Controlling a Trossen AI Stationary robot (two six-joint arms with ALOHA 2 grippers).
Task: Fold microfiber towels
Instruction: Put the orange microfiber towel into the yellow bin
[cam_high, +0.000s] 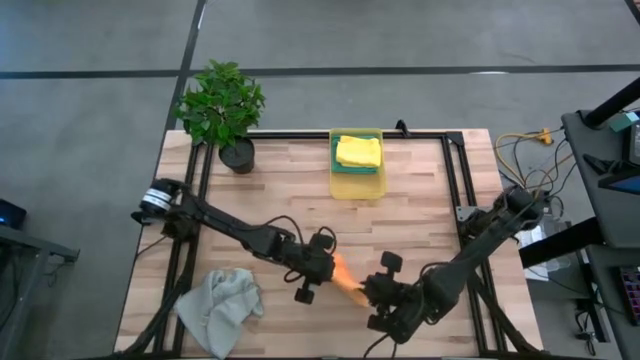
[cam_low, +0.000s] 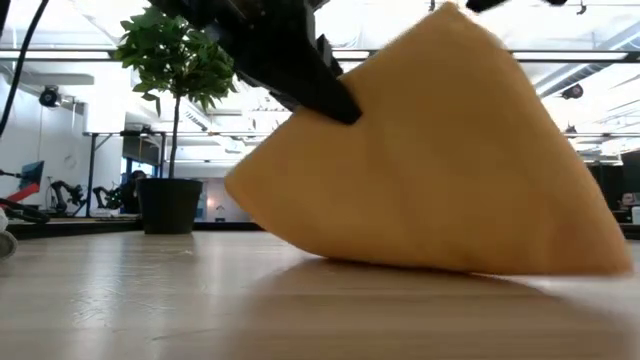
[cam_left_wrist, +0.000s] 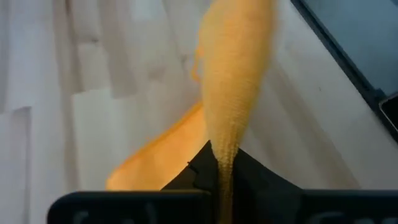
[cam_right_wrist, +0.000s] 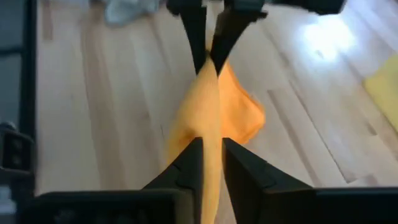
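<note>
the orange towel (cam_high: 345, 275) hangs stretched between both grippers, well in front of the yellow bin (cam_high: 357, 180), its lower edge resting on the wooden table (cam_high: 420, 200). the left gripper (cam_high: 325, 262) is clamped on one end. the right gripper (cam_high: 372, 290) has the cloth between its fingers (cam_right_wrist: 189, 163), slightly apart. bare boards lie between towel and bin. a folded yellow towel (cam_high: 358, 151) sits in the bin; a crumpled grey towel (cam_high: 222, 308) lies toward the table's near left corner; a potted plant (cam_high: 222, 105) stands left of the bin.
</note>
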